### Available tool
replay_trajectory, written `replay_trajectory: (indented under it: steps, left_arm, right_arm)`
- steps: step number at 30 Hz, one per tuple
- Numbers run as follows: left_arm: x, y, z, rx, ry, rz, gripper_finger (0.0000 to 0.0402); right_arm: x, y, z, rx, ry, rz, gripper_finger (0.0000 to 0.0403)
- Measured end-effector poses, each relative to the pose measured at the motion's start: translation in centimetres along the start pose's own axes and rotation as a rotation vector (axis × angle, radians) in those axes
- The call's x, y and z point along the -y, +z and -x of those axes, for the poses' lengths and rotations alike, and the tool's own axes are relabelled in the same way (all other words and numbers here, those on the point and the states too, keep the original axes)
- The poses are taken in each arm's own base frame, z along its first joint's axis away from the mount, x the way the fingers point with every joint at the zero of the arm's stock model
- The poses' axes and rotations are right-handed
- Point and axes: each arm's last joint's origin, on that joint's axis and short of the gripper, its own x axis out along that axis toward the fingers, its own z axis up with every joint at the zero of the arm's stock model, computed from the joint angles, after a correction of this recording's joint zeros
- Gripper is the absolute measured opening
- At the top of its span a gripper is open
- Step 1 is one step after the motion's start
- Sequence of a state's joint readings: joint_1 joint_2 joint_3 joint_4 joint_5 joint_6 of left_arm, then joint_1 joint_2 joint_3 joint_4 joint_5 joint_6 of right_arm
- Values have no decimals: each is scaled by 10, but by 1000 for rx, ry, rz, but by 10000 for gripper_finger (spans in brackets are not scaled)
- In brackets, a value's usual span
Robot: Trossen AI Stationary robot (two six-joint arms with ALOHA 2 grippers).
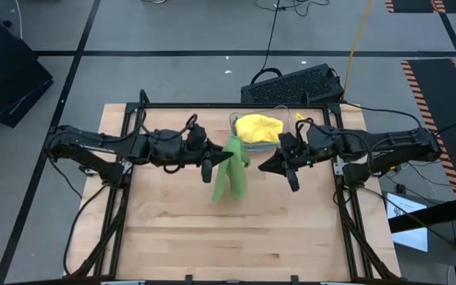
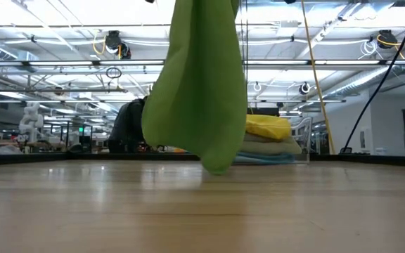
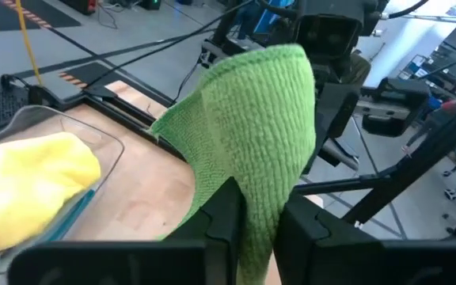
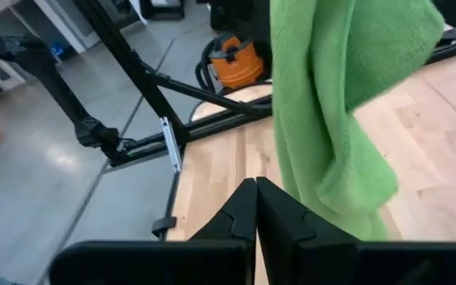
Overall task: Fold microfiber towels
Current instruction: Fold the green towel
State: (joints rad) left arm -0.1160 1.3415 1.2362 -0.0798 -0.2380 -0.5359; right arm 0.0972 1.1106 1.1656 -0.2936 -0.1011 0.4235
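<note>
A bright green microfiber towel [image 1: 232,172] hangs bunched over the middle of the table, with my left gripper [image 1: 220,161] shut on its upper part. In the low view the green towel [image 2: 199,84] ends close above the wood; whether its tip touches, I cannot tell. My right gripper [image 1: 269,166] hovers just right of the towel, shut and empty, its fingertips [image 4: 256,207] beside the cloth [image 4: 339,119]. A yellow towel [image 1: 258,127] lies on top of a stack of folded ones in the clear bin [image 3: 70,127] at the far edge. My left gripper pinches the green towel's bunched upper part [image 3: 260,218] between its two fingers [image 3: 224,218], several layers of cloth. The fingers come nearly level from the table's left. A fold of the cloth [image 3: 252,111] bulges beyond the fingertips, and the rest hangs slack below them.
The clear bin [image 2: 297,144] with stacked towels stands at the table's far edge, right of centre. A black case with a handle lies on the floor beyond the table. Bare wood [image 1: 236,229] spreads across the near half of the table.
</note>
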Motion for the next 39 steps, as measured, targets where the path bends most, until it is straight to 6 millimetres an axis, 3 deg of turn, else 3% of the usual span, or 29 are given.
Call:
replay_trajectory:
  steps: [7, 17, 21, 25, 30, 31, 35, 39]
  left_arm:
    - [1, 1, 0, -5, -27, -57, 13]
    - [1, 0, 0, -18, -37, -91, 6]
    - [0, 1, 0, -9, -34, -117, 10]
    - [0, 0, 0, -11, -34, -135, 5]
    - [0, 0, 0, -13, -33, -163, 16]
    - [0, 0, 0, -15, -32, -162, 17]
    - [-2, -4, 1, -50, 0, -117, 30]
    - [-2, -15, 3, -141, 39, -140, 73]
  right_arm:
    - [7, 3, -3, 58, -126, -24, 16]
    - [11, -9, -37, 19, -181, -136, 178]
    - [13, -11, -43, 17, -196, -198, 216]
    - [20, -18, -52, 3, -291, -229, 184]
    - [19, -19, -55, -5, -271, -263, 32]
    - [17, -20, -55, -12, -257, -276, 17]
    - [3, -22, -49, -6, -216, -361, 9]
    - [-12, -22, -41, 6, -155, -431, 3]
